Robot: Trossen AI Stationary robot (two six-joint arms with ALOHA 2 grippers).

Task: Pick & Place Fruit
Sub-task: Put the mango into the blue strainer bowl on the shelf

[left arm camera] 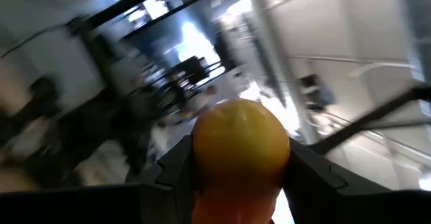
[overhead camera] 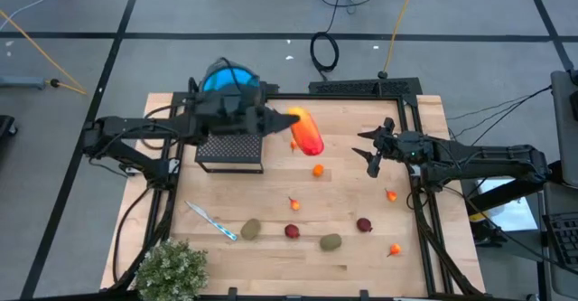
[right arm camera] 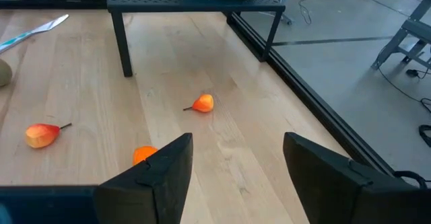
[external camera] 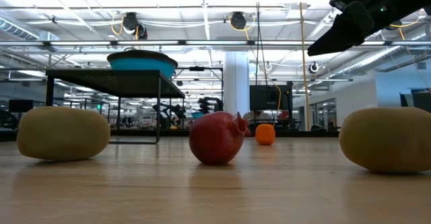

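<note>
Red-orange fruit (overhead camera: 306, 130) is pinched by left end effector (overhead camera: 276, 120); right end effector (overhead camera: 369, 147) spread.

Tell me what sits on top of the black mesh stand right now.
A blue bowl sits on the black mesh stand. The left hand, holding the long red-orange fruit, and its arm cover part of the stand's top, and only part of the bowl's inside can be seen.

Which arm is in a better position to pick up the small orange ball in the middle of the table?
Probably the right. The right gripper is open and empty, hovering near the orange ball. The left gripper already holds the long red-orange fruit beside the black stand.
</note>
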